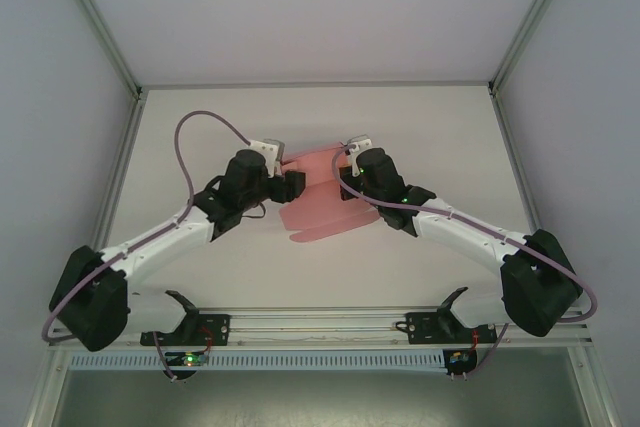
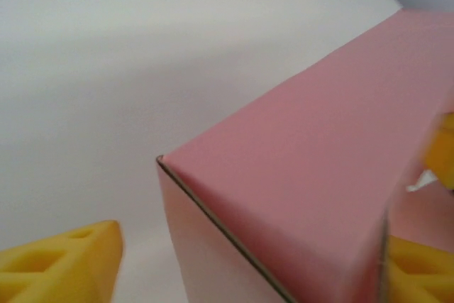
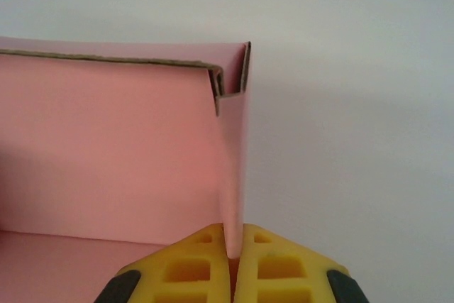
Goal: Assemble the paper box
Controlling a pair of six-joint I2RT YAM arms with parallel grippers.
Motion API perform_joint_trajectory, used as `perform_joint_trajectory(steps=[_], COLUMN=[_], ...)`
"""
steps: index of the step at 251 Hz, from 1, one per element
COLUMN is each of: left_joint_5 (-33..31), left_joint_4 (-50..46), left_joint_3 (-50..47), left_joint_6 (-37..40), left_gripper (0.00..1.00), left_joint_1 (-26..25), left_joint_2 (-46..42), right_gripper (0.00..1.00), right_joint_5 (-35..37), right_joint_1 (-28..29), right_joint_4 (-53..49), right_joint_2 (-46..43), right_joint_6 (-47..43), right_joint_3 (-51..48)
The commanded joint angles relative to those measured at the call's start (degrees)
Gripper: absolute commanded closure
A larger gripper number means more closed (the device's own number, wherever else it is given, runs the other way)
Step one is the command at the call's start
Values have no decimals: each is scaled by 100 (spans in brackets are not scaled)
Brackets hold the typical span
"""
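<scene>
The paper box (image 1: 322,197) was held partly folded above the middle of the table (image 1: 200,137). The right gripper (image 3: 234,264) pinched one upright wall — to steady it, I'd judge — while the left gripper (image 2: 248,264) had its jaws spread astride a corner, gripping nothing, likely readying another fold.

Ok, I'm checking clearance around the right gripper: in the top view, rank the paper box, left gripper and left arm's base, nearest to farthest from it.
1. paper box, mid-table, its wall pinched by the right gripper.
2. left gripper, just across the box on the left.
3. left arm's base, near left corner, clearly farthest.
</scene>
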Motion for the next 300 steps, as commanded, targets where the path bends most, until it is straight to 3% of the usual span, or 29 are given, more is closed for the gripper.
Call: perform_joint_trajectory(steps=[1,24,73,100,119,151,190,216,256,300], left_joint_5=[480,876,457,507,410,449,-125,-555,-1532,-3178], left_joint_4=[-108,-108,-385,-252,-334,-235,-360,-451,-707,-1353], left_joint_3=[-168,-227,-447,-672,-588,-426,-289,-235,-51,602], left_joint_6=[-95,-139,-306,-259,-286,-265,-300,-312,-373,-787], left_gripper=[18,11,11,23,37,41,79,95,90,82], left_joint_1=[21,21,21,16,21,21,22,21,8,-222], left_joint_2=[-397,-585,-897,-1034,-883,-466,-273,-194,233,1115], right_gripper=[100,100,100,100,100,100,100,100,100,100], right_joint_5=[148,156,104,15,-95,-320,-389,-304,-370,-312], right_joint_1=[26,15,-45,-77,-71,-73,-73,-66,7,231], right_joint_4=[-28,-26,-93,-66,-13,69,98,49,190,213], right_joint_2=[22,53,93,104,112,122,52,-20,-181,-200], right_joint_6=[-41,-38,-6,12,27,42,33,12,-121,-132], right_joint_3=[165,164,200,192,196,200,169,149,35,90])
